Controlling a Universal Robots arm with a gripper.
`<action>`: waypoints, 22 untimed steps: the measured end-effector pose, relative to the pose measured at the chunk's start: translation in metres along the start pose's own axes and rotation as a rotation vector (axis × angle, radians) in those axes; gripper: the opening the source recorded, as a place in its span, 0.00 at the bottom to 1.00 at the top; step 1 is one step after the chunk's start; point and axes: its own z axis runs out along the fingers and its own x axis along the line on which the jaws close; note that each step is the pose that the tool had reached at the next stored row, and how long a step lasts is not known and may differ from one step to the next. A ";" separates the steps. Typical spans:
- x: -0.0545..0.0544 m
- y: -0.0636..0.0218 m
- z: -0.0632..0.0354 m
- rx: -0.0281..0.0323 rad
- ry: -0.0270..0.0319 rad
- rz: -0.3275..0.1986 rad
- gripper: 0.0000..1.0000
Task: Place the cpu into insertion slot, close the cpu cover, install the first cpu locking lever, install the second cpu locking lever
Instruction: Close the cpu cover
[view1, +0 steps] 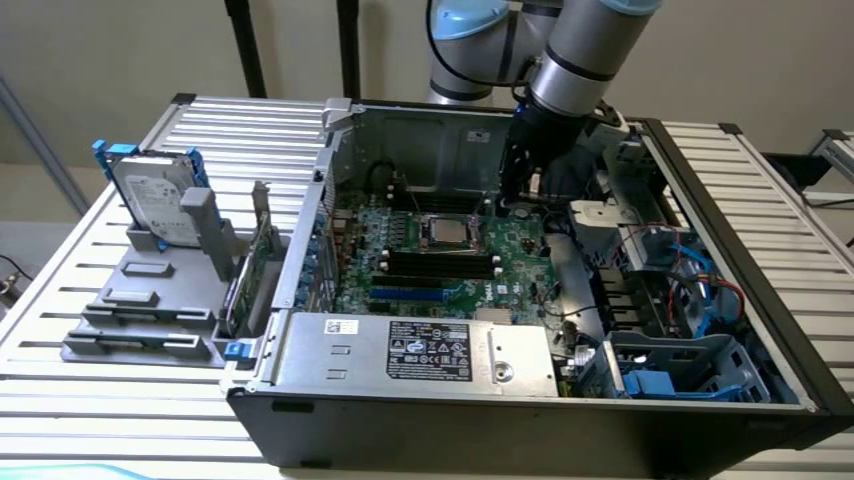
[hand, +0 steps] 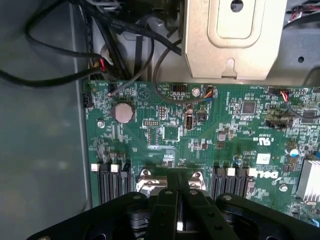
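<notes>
Inside the open computer case (view1: 747, 230), the insertion slot (view1: 447, 232) sits on the green motherboard (hand: 170, 130). Its silvery cpu cover (view1: 430, 243) lies flat, and a pale square, the cpu (view1: 450, 231), shows in the cover's window. My gripper (view1: 511, 207) hangs low just to the exterior view's right of the slot. In the wrist view its black fingers (hand: 170, 200) are pressed together, so the gripper (hand: 178, 178) is shut, right over the silvery edge of the cover (hand: 148, 182). I see nothing held between the fingers. The locking levers cannot be made out.
Black memory slots (hand: 112, 182) flank the socket on both sides. A grey labelled power-supply box (view1: 414, 350) lies at the case front. Loose black cables (hand: 50, 50) and a metal bracket (hand: 235, 35) lie beyond the board. A hard drive (view1: 154, 195) stands outside the case.
</notes>
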 end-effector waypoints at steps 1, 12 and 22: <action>0.000 -0.0015 0.0002 0.0042 -0.0001 -0.001 0.11; 0.000 -0.0251 0.0044 0.0326 -0.0011 -0.005 0.11; 0.000 -0.0516 0.0092 0.0485 -0.0019 -0.009 0.11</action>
